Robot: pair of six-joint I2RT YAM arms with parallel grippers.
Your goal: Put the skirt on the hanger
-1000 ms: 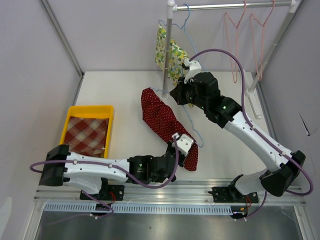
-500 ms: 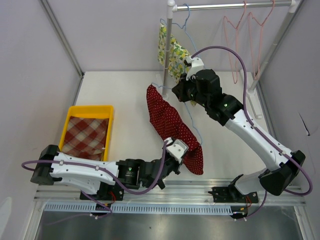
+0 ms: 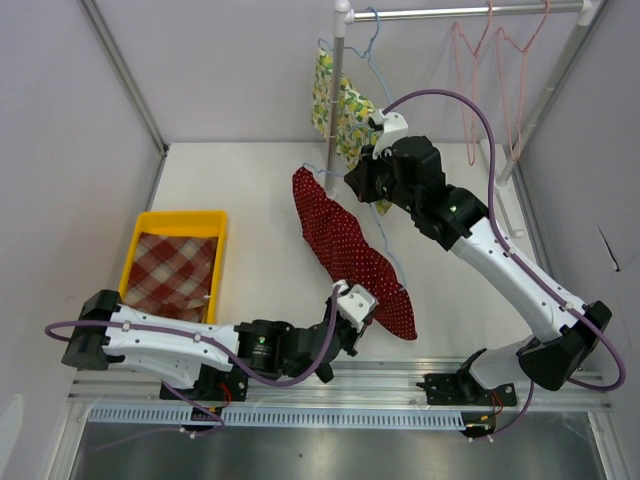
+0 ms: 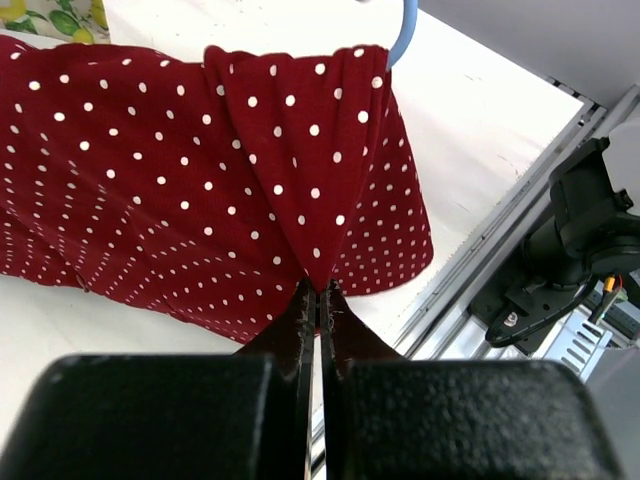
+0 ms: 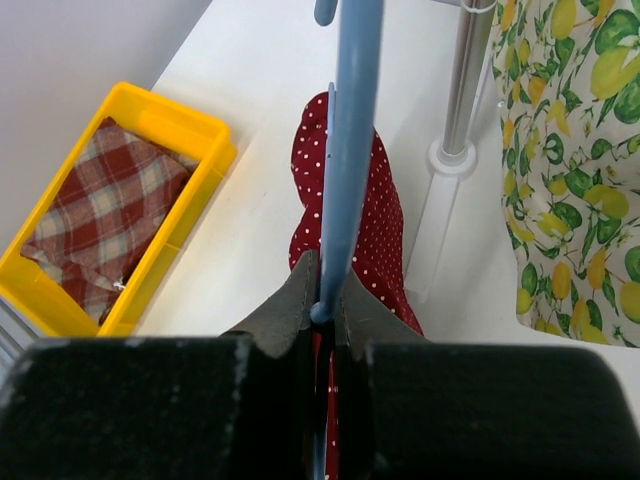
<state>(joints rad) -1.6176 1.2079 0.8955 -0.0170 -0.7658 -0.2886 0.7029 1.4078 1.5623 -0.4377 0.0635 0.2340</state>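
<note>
Now, with our right jaws closed on the blue hanger (image 5: 347, 150) and our left jaws pinching the hem of the red polka-dot skirt (image 3: 345, 250), draped on that hanger over the middle of the table (image 3: 230, 190), we should tug gently, holding the hanger steady.
</note>
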